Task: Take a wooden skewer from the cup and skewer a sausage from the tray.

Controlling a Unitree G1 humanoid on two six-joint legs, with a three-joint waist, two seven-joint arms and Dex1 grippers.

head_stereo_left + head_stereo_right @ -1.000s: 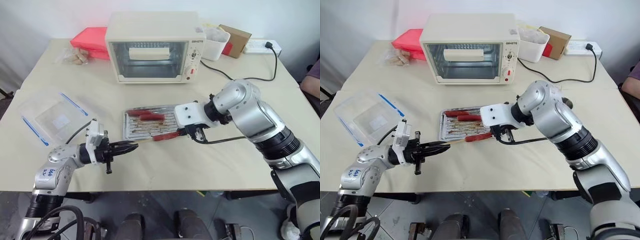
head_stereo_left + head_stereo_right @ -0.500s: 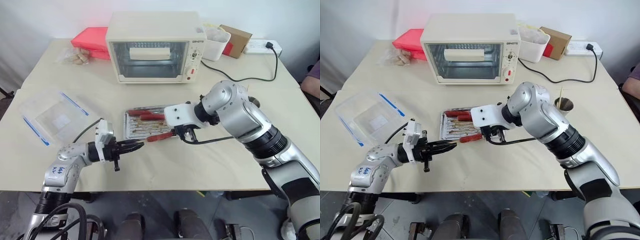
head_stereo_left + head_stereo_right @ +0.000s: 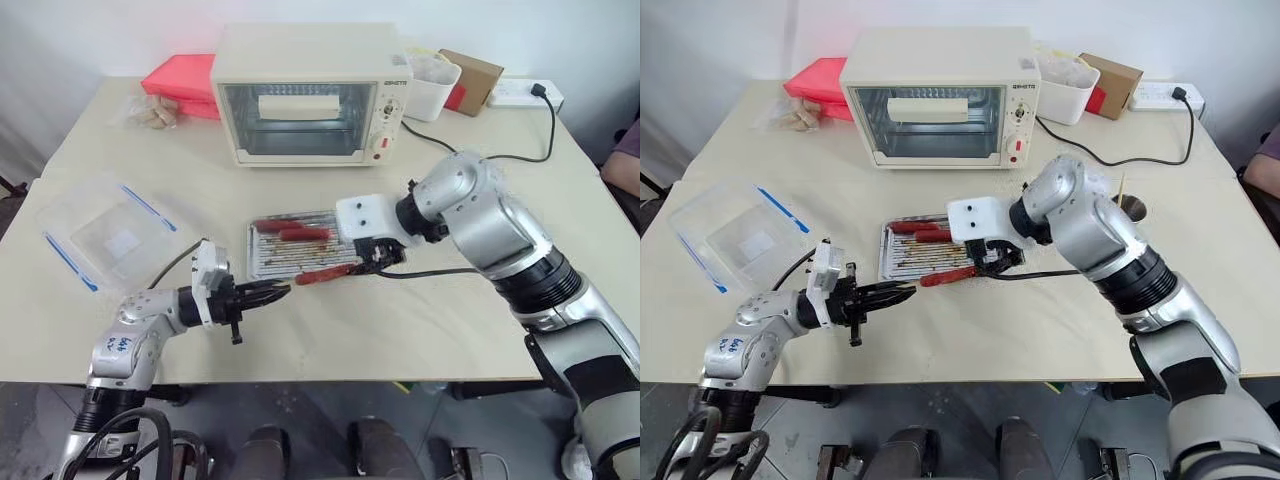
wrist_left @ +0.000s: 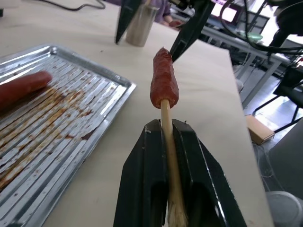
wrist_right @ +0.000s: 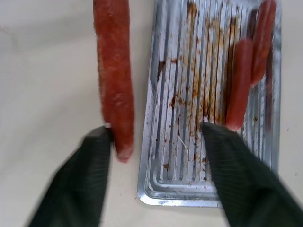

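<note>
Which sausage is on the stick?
The sausage held up beside the tray, speared on the skewer in the left gripper. The other two lie loose inside the tray.

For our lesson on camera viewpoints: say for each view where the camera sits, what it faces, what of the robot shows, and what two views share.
Left eye, right eye: head, looking down over the table; both arms show.
Left wrist: along the shut left gripper at the wooden skewer in the sausage.
Right wrist: down between the open right gripper fingers onto the tray.
Shared: sausage and tray appear in both wrist views.
</note>
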